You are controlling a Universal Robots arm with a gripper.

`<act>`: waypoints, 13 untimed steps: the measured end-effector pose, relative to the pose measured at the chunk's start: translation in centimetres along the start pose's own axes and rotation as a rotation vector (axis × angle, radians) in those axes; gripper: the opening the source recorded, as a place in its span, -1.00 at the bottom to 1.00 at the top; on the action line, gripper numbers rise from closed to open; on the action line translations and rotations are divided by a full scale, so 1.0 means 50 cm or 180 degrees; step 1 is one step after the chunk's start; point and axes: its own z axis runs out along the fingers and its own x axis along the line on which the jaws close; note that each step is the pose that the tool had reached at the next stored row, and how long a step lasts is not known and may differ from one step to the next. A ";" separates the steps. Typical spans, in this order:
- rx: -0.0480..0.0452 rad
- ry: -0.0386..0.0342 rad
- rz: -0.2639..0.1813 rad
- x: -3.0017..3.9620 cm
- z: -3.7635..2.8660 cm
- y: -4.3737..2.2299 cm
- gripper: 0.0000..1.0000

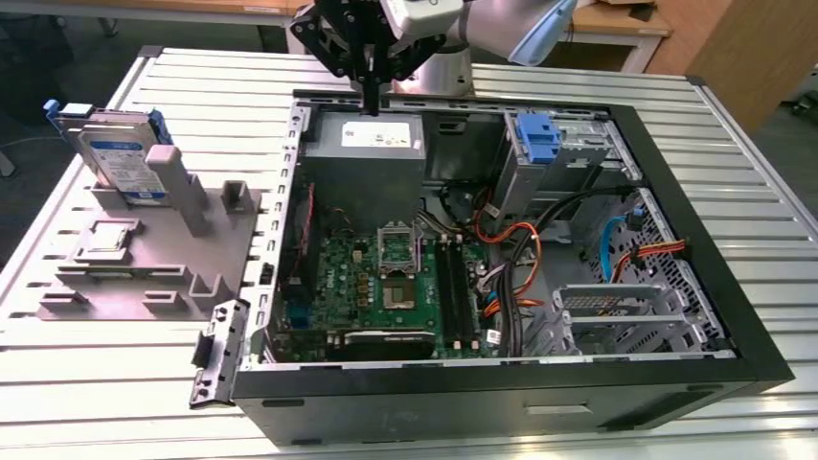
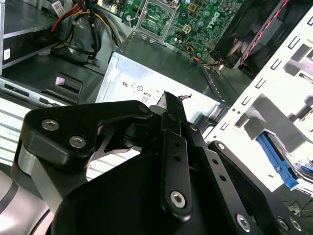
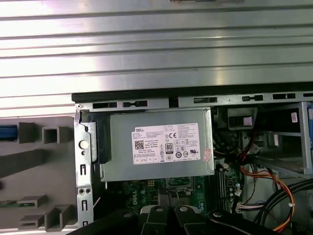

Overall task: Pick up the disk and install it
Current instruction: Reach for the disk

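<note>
The disk (image 1: pixel 119 158) stands on edge on a grey fixture (image 1: pixel 141 268) at the exterior view's left, a silver-grey drive with a white-and-blue label and blue rails. One of its blue rails (image 2: pixel 277 157) shows past the case wall in the second wrist view. My gripper (image 1: pixel 371 105) hangs over the back of the open computer case, just above the power supply (image 1: pixel 364 144), well to the right of the disk. Its fingers (image 2: pixel 168 105) are pressed together with nothing between them, so it is shut and empty.
The open computer case (image 1: pixel 715 316) lies on a slatted metal table (image 1: pixel 217 77). Inside are the motherboard (image 1: pixel 383 287), orange and black cables (image 1: pixel 511 249), a blue latch (image 1: pixel 537 139) at the back bay and a metal drive cage (image 1: pixel 614 311). The grey fixture (image 3: pixel 34 161) adjoins the case.
</note>
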 end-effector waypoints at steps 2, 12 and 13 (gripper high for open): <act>0.0000 0.0000 0.0000 0.002 0.000 0.000 -0.80; 0.0000 0.0000 0.0000 0.007 0.000 -0.001 -0.80; 0.0000 0.0000 0.0000 0.007 0.000 -0.001 -0.80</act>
